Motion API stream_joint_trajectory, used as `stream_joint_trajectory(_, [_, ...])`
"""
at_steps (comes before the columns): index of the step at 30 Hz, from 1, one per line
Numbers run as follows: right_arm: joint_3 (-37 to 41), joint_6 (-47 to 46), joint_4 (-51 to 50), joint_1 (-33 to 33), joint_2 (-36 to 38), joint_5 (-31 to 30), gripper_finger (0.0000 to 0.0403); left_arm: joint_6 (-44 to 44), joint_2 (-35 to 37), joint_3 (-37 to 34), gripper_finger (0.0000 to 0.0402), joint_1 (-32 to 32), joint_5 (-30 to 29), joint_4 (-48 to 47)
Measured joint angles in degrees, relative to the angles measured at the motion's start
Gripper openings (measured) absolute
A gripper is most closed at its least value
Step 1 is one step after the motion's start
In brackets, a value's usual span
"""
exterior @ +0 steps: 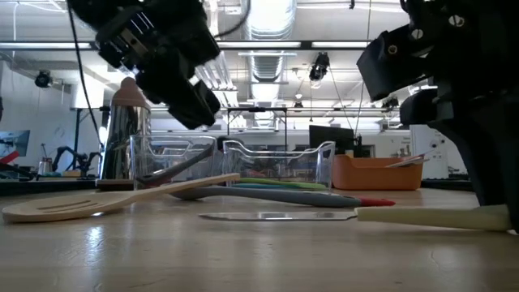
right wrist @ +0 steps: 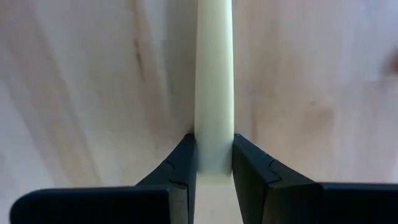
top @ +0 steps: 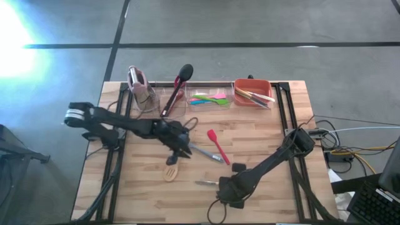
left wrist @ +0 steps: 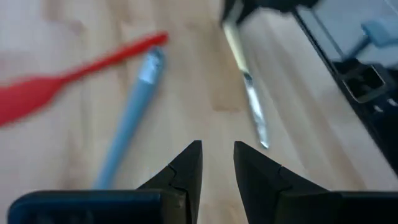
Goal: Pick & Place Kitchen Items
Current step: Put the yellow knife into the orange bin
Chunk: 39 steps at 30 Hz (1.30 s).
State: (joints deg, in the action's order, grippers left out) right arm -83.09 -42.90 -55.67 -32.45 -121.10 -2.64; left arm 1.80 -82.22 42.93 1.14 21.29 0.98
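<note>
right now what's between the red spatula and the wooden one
In the high view, the blue-handled utensil lies between the red spatula and the wooden spatula, with the left gripper over its near end.

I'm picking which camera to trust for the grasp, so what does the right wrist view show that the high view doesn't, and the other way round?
Only the right wrist view: the right end effector has its fingers pressed against both sides of the knife's pale handle, which lies on the table.
Only the high view: the whole layout, with the left end effector over the blue utensil, the red spatula, the wooden spatula, and the bins at the far edge.
Both: the knife and the wooden table.
</note>
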Motion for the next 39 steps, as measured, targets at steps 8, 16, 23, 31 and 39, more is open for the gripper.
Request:
stream_joint_trajectory(8, [0.11,0.09,-3.40,0.04,-0.02,-5.55,0.0060,-3.85,-7.89,10.15,0.0094,-0.02,2.09,-12.77])
stream_joint_trajectory(16, [0.17,0.09,-5.23,0.11,-0.04,-9.84,0.0060,-7.34,-10.40,15.71,0.0094,-0.39,5.31,-19.06])
stream_joint_trajectory(23, [0.20,0.48,-6.24,0.17,0.02,-11.79,0.0060,-6.38,-13.27,17.72,0.0096,-0.48,7.31,-20.71])
stream_joint_trajectory(31, [0.28,0.89,-7.79,0.35,0.74,-13.51,0.0060,-5.32,-17.06,21.79,0.0168,-0.52,10.49,-25.23])
stream_joint_trajectory(39, [0.46,1.66,-9.53,1.57,1.38,-14.93,0.0060,-6.87,-22.19,25.95,0.0208,-0.50,14.54,-26.95])
